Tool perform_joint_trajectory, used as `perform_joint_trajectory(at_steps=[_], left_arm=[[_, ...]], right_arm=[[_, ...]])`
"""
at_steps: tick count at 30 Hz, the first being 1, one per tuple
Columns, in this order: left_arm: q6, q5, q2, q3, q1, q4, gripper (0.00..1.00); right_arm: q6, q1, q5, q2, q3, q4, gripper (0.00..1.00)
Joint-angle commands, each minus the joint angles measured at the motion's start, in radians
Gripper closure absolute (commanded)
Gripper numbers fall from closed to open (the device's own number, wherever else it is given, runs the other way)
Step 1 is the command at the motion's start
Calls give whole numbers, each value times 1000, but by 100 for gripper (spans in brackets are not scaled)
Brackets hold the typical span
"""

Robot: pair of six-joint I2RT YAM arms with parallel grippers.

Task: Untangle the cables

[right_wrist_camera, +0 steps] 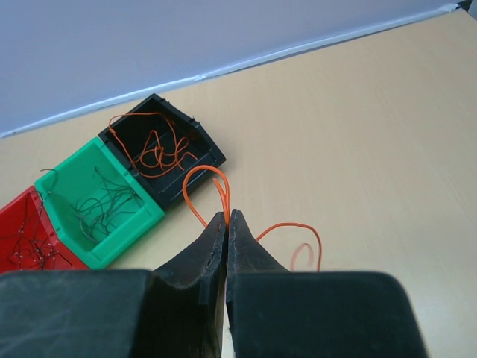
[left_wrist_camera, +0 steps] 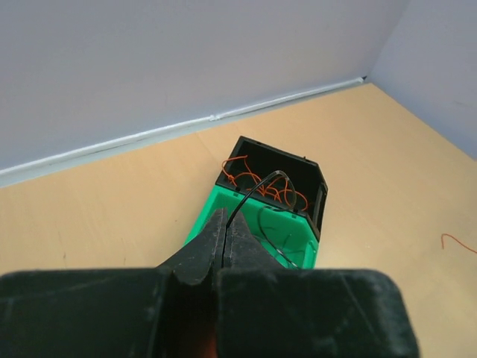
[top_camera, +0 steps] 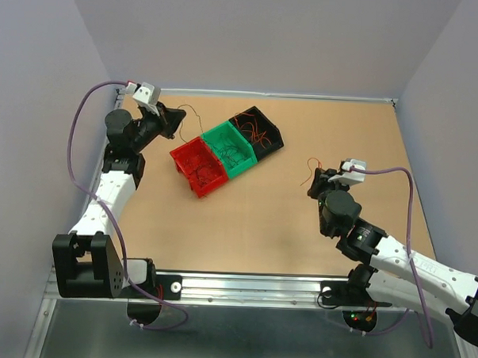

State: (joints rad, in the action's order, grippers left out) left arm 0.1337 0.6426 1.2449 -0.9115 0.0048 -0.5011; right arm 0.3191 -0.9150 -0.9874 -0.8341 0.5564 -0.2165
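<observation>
**Ana:** Where is the left gripper [left_wrist_camera: 226, 224]?

**Ben:** In the top view it is out at ten o'clock on the table [top_camera: 299, 245]. Its jaws are pressed together on a thin black wire [left_wrist_camera: 257, 186]. In the wrist view the wire rises from the tips and bends over toward one o'clock.

**Ana:** And the right gripper [right_wrist_camera: 226, 218]?

**Ben:** It is at about three o'clock from the table's middle. It is pinched tight too, with an orange wire [right_wrist_camera: 205, 183] caught between the tips. In its own view, one loop stands up toward eleven and another length curls off toward three (I can't tell whether that part rests on the table).

**Ana:** What about the other cables?

**Ben:** They are in three bins in a touching row, a little toward eleven of the middle. The row runs from eight o'clock to two:
- The red bin [top_camera: 213, 184] has fine dark strands [right_wrist_camera: 26, 250] in it.
- The green bin [top_camera: 245, 169] holds dark curls [right_wrist_camera: 104, 205].
- The black bin [top_camera: 271, 125] holds an orange tangle [right_wrist_camera: 153, 153].

**Ana:** How far are the grippers from the bins?

**Ben:** Both are clear of them, with the left one nearer.
</observation>
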Motion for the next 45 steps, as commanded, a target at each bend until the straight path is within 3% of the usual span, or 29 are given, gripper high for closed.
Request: perform_joint_trajectory(at_steps=[1,6,12,18,21,25,29,34,38,40,45], left_arm=[[-68,45,-9,13,-29,9,100],[-127,48,65,14,-31,44,100],[-333,74,157,11,-29,56,100],[-572,236,231,-53,-12,232,100],[-686,238,254,-70,-12,334,100],[-778,168,327,-145,-25,478,100],[-825,-13,407,-234,-81,594,100],[-781,-257,560,-397,-157,729,100],[-692,-411,637,-460,-195,742,100],[-631,-423,662,-474,-203,731,100],[-548,-595,696,-454,-267,662,95]], right_arm=[[17,1,-11,7,60,-29,99],[12,2,-7,16,57,-29,99],[6,2,6,26,53,-29,99],[-3,2,9,53,40,-29,99],[-6,1,10,75,33,-29,100],[-8,2,23,87,25,-29,100],[-9,1,38,76,31,-29,99],[-6,2,43,46,43,-29,100],[-5,1,50,32,51,-27,99],[-5,1,55,26,53,-29,99],[-8,2,67,3,63,-27,99]])
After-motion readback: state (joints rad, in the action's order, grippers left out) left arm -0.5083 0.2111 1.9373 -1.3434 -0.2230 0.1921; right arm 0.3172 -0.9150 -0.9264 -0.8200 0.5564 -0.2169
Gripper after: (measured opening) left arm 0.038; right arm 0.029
